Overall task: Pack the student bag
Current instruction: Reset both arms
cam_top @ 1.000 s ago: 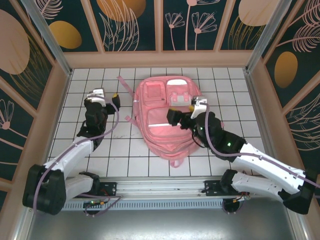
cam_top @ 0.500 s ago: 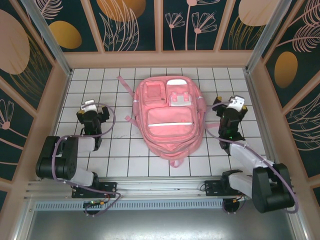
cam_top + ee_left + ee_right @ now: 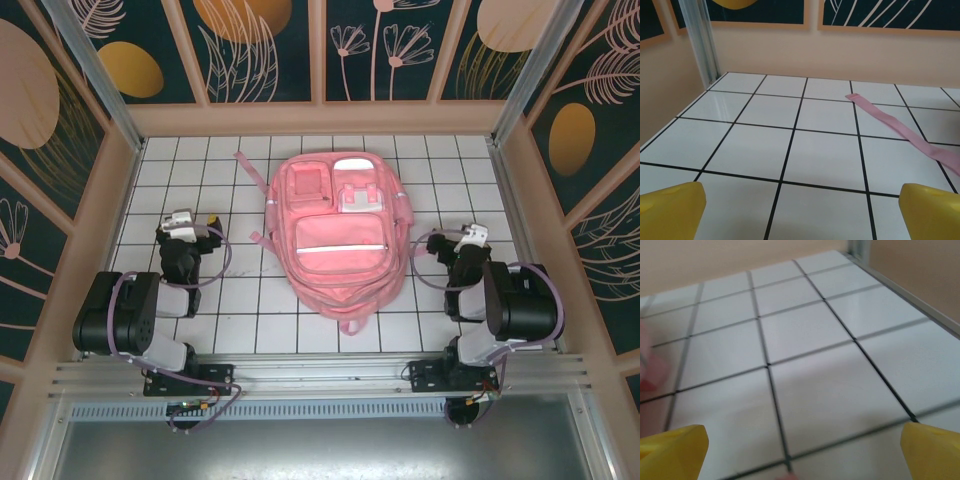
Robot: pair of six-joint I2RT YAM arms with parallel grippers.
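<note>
Large pink fabric student bag [image 3: 338, 235] lies flat between both grippers and looks closed. Left gripper [image 3: 800, 212] is wide and empty, with a loose pink strap [image 3: 900, 127] ahead-right. Right gripper [image 3: 800, 450] is wide and empty, bag to its left. Arms tucked clear, so packing is probably done.

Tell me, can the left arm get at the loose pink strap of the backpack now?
Probably yes. The left gripper is open, and only bare tiles lie between it and the strap, ahead to its right.
</note>
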